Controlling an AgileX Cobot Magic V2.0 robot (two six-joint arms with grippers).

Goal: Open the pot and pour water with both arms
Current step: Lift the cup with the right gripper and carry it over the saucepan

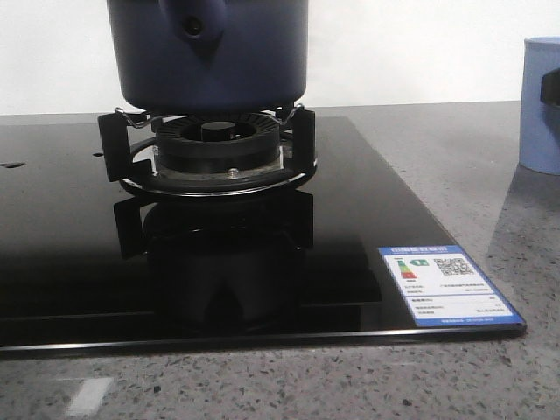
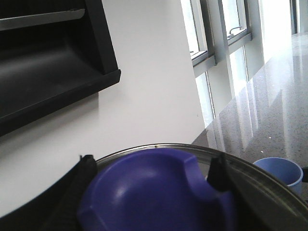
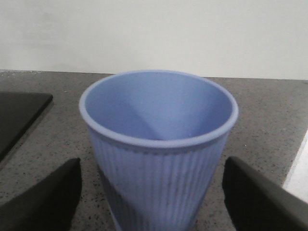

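Pot [image 1: 210,57]: seated on the burner grate [image 1: 206,144] of the black glass hob [image 1: 70,254]. Large, rigid, probably heavy if filled; judged awkward to tilt.

Lid [image 2: 250,180]: glass with metal rim, on the pot; fragile and smooth. Best taken by the blue knob [image 2: 154,197].

Cup [image 3: 156,149]: right of the pot, off the hob, on the stone counter [image 1: 437,149]. Ribbed, light, likely easy to crush; grip mid-wall, gently.

Left gripper [image 2: 151,175]: spread, fingers either side of the knob, contact not confirmable.

Right gripper [image 3: 151,192]: spread, flanking the cup, not touching.
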